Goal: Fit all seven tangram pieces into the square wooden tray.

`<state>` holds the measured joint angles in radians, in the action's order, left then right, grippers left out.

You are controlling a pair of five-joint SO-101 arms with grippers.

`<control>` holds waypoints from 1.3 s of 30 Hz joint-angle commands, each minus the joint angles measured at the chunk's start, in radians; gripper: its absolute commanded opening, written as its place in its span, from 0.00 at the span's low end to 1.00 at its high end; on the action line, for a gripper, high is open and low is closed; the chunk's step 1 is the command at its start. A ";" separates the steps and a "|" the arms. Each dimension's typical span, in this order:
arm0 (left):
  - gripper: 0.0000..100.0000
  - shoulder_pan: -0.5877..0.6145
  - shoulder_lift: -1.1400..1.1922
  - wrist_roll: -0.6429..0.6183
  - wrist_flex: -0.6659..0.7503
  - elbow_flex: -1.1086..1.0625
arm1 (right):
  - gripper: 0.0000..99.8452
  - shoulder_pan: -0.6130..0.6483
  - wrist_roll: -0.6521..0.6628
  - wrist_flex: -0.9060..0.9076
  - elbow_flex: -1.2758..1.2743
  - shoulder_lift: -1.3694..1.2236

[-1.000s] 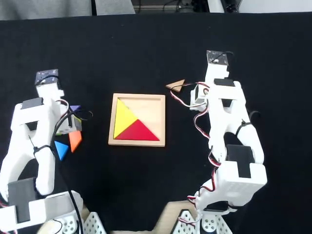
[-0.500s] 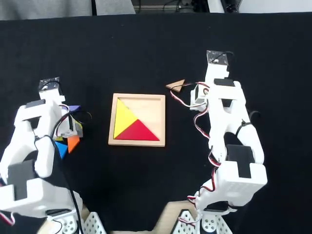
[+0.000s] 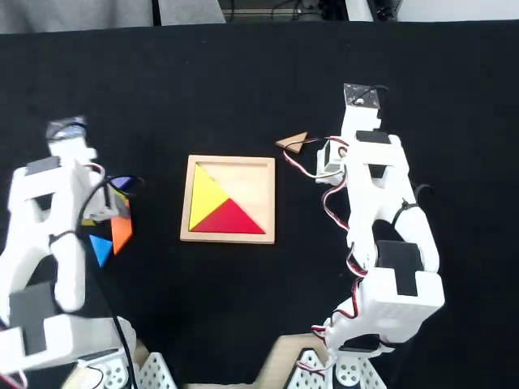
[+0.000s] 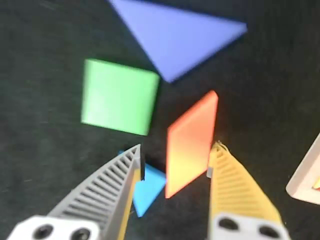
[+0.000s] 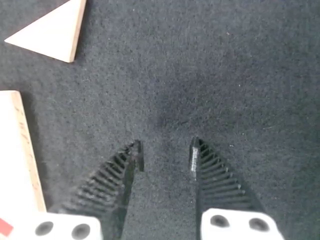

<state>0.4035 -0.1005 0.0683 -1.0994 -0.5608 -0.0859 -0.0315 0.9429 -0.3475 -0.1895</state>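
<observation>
I count two of seven seated in the tray (image 3: 231,160), mid-desk: yellow triangle (image 3: 204,198), red triangle (image 3: 231,219); five loose: purple triangle (image 4: 175,32), green square (image 4: 119,96), orange piece (image 4: 192,142), blue triangle (image 4: 147,187), wooden triangle (image 5: 52,32); left gripper (image 4: 176,149) jaws open astride the orange piece; right gripper (image 5: 165,147) jaws open, nothing held.

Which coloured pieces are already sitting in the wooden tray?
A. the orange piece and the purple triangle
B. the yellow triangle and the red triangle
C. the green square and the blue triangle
B: the yellow triangle and the red triangle lie flat inside the wooden tray, side by side along one slanted edge.
</observation>
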 commanded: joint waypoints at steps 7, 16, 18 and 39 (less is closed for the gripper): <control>0.22 0.015 0.074 0.052 0.115 -0.013 | 0.17 0.014 0.011 -0.012 0.004 0.062; 0.22 -0.016 0.176 0.052 0.137 0.002 | 0.17 0.014 0.011 -0.012 0.004 0.062; 0.22 -0.016 0.176 0.052 0.137 0.002 | 0.17 0.014 0.011 -0.012 0.004 0.062; 0.22 -0.271 0.167 0.044 0.127 -0.027 | 0.17 0.014 0.055 -0.008 0.004 0.065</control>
<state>0.1949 0.0852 0.1128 -0.9659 -0.5930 -0.0859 0.0008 0.9429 -0.3475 -0.1895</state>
